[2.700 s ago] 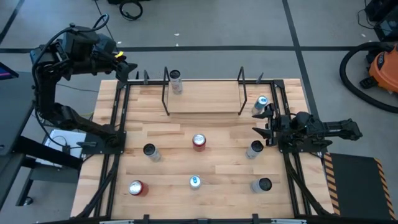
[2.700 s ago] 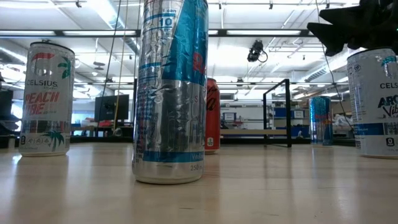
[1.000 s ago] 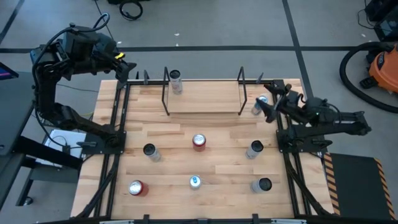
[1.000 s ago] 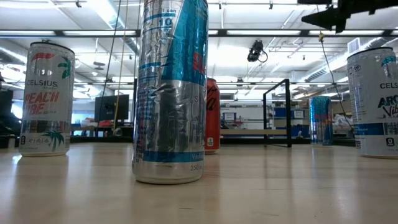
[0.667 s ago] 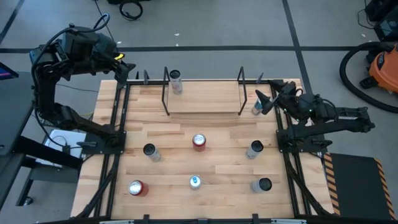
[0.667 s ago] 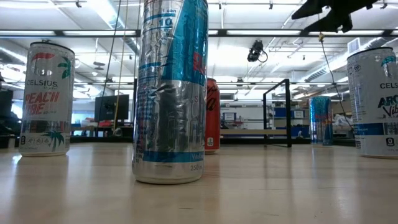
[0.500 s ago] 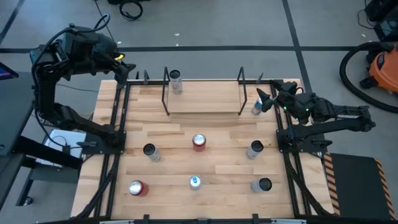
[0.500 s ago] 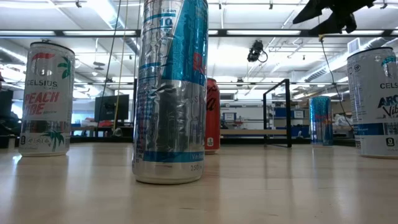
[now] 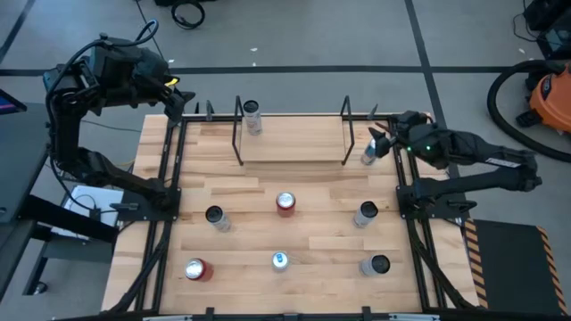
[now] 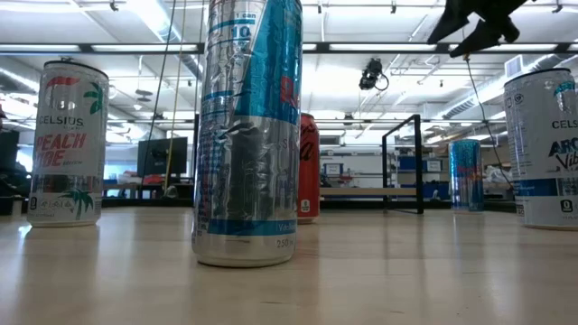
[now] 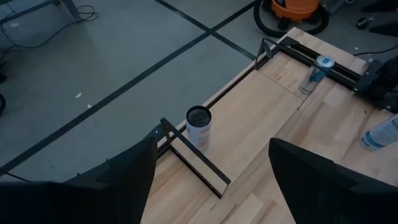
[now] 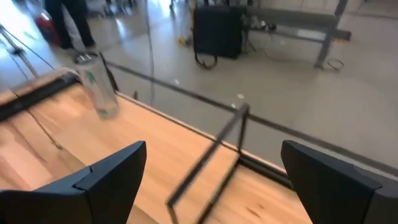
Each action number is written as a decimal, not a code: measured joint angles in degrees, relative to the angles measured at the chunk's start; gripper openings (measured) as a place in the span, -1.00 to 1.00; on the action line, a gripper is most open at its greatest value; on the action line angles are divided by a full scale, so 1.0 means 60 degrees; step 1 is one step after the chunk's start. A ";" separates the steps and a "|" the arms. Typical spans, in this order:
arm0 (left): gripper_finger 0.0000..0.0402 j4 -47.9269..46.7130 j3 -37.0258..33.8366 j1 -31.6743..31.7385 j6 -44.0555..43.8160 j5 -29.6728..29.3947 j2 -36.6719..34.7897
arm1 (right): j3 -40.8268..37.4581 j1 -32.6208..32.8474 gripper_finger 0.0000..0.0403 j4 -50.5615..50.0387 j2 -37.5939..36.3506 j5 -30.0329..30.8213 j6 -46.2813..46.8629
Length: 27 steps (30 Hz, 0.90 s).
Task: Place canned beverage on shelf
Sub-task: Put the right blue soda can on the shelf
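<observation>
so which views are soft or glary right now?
Right wrist view: motion-blurred, the white can and shelf frame smeared. Low view: the near silver-blue can crisp, glare on the tabletop, ceiling lights bright. High and left wrist views: even, sharp.

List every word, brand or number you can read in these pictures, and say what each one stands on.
"CELSIUS" and "PEACH VIBE": the white can at the left of the low view.
"CELS" and "ARC… Vib…", cut off by the picture's edge: the white can at the right.
"10" and "250 ml": the tall blue and silver can nearest the camera.
Red can behind it: lettering hidden.
All other cans: too small or blurred.
</observation>
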 joint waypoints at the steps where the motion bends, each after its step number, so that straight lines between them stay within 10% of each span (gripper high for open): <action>1: 0.55 0.0000 -0.0001 0.0000 -0.0001 0.0000 0.0000 | 0.0170 -0.0153 0.91 -0.0378 0.0088 -0.0217 0.0026; 27: 0.55 -0.0004 0.0000 0.0000 0.0021 0.0000 0.0007 | 0.0694 -0.2949 0.91 -0.3217 0.2904 -0.2638 0.2274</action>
